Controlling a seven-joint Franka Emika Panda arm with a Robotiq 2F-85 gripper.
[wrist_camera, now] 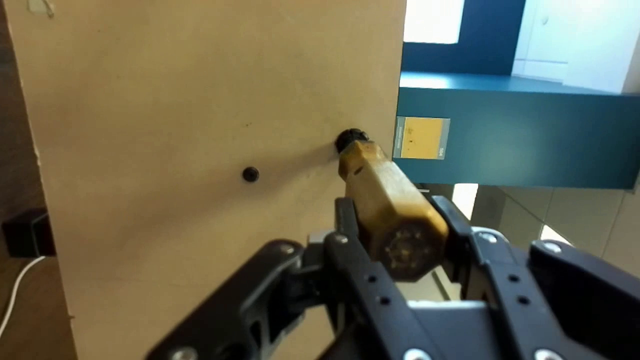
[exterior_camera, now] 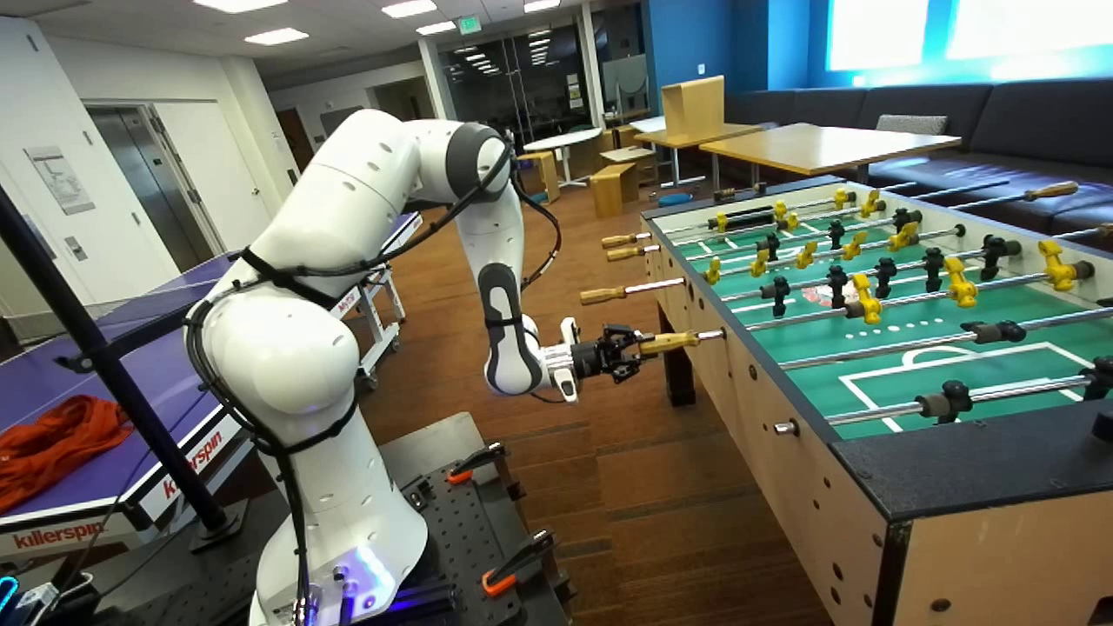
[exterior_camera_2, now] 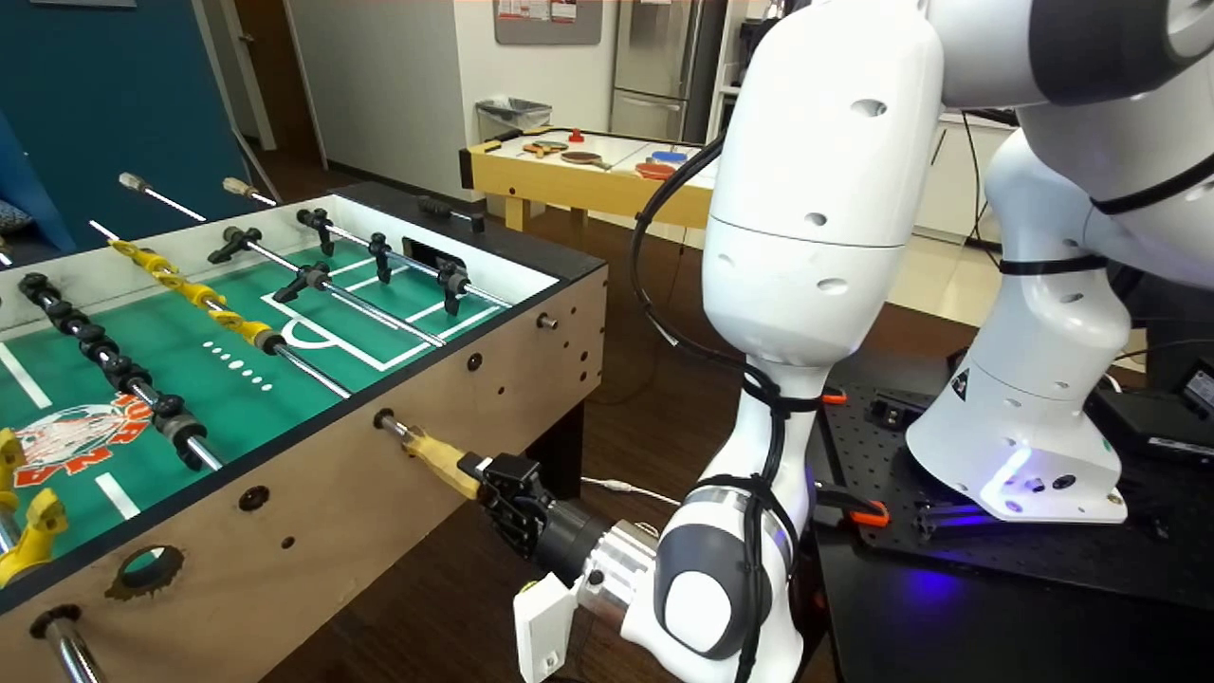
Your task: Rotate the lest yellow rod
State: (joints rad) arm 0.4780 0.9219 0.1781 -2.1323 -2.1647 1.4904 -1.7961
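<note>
The rod with yellow figures nearest the goal end crosses the green foosball table, its figures in a row, also seen in an exterior view. Its yellowish wooden handle sticks out of the table's side wall and shows in an exterior view and the wrist view. My gripper has one finger on each side of the handle's outer end, and both fingers appear to touch it. The gripper also shows at the handle in both exterior views. The handle's faceted end faces the wrist camera.
The foosball side wall stands close in front of the gripper. Another wooden handle juts out farther along this wall. A bare rod end pokes out nearer the table's corner. A purple ping-pong table stands behind the arm.
</note>
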